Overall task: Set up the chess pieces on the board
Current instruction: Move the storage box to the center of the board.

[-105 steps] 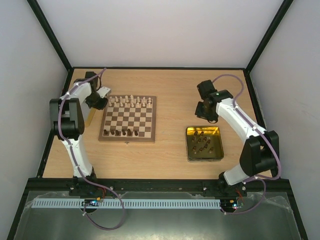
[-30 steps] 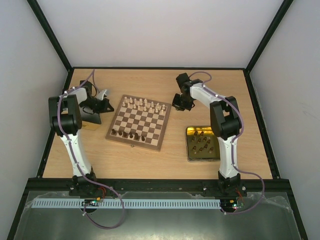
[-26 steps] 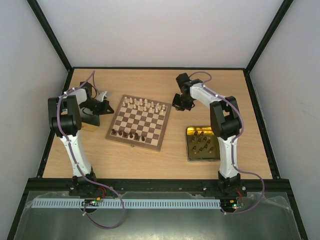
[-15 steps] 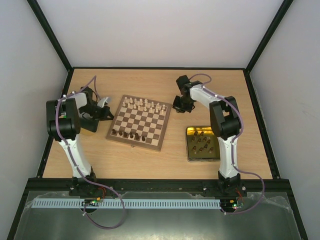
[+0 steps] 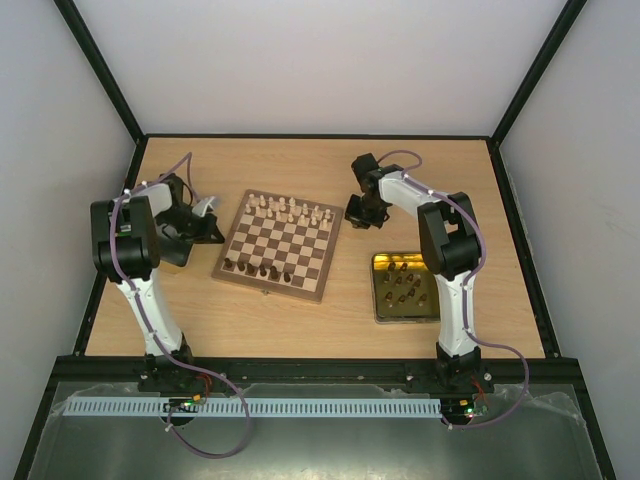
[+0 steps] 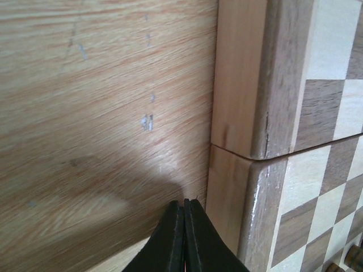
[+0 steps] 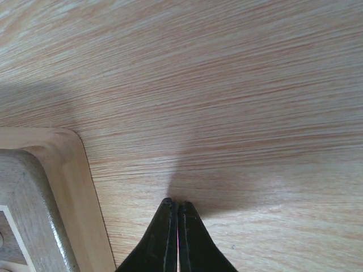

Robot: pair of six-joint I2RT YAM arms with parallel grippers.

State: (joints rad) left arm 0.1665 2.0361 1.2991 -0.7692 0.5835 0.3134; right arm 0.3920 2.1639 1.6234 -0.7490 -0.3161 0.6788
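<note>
Straightening the skewed board [image 5: 278, 244]
Left end effector [image 6: 184, 203] and right end effector [image 7: 177, 204], both closed: nudge slowly, square with the counter's [image 5: 330, 312] near edge.

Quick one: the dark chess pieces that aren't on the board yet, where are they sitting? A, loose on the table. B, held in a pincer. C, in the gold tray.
C: the spare dark pieces lie inside the gold tray, right of the board.

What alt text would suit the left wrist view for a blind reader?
The shut left claw points at a pale wooden table, just beside the side edge of a chequered chessboard. A few dark pieces peek in at bottom right.
</note>
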